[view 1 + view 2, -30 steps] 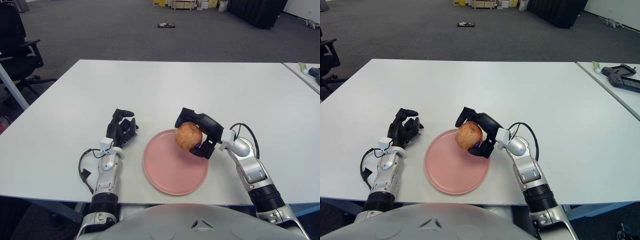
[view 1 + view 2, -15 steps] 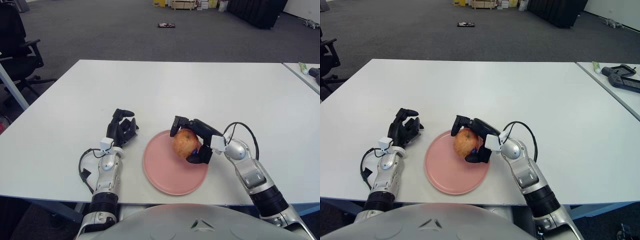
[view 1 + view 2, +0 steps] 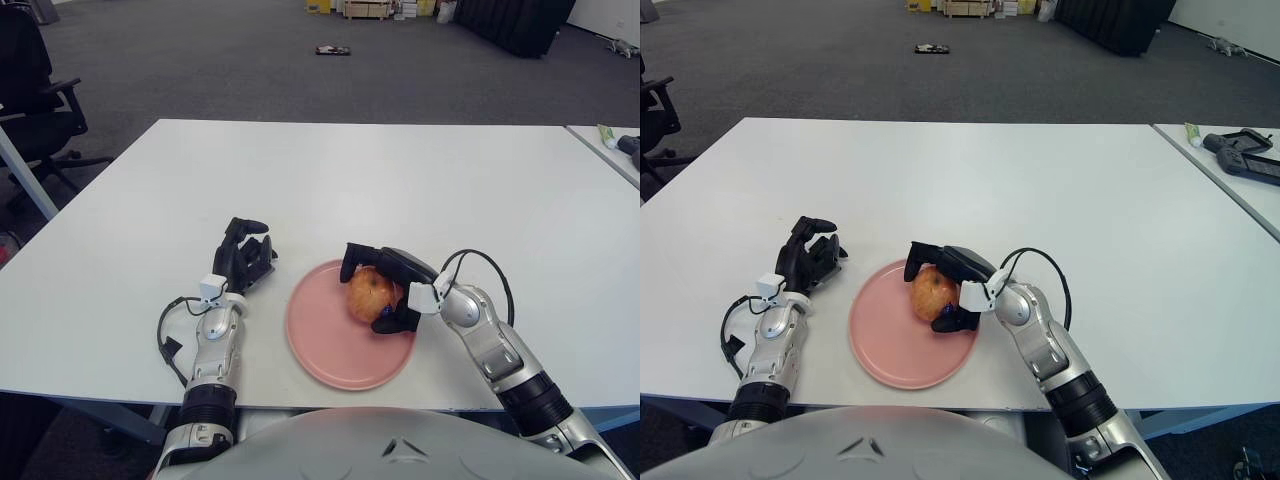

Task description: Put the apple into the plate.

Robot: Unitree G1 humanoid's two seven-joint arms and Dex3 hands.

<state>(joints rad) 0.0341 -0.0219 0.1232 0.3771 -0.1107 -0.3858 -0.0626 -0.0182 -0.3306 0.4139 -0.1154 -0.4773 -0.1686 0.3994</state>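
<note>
A red-yellow apple (image 3: 368,292) is held by my right hand (image 3: 385,288) low over the right part of the pink plate (image 3: 330,345), at or just above its surface. The fingers curl over the apple's top and right side. The plate lies near the table's front edge. My left hand (image 3: 245,257) rests on the table left of the plate, fingers curled and empty. The apple also shows in the right eye view (image 3: 932,296).
The white table (image 3: 350,180) stretches far behind the plate. A second table (image 3: 1230,160) at the right carries a dark device (image 3: 1245,150) and a small tube (image 3: 1192,130). An office chair (image 3: 35,90) stands at the far left.
My right hand has lowered the apple and moved it slightly left, from above the plate's right rim down onto the plate area. The left hand has not moved.
</note>
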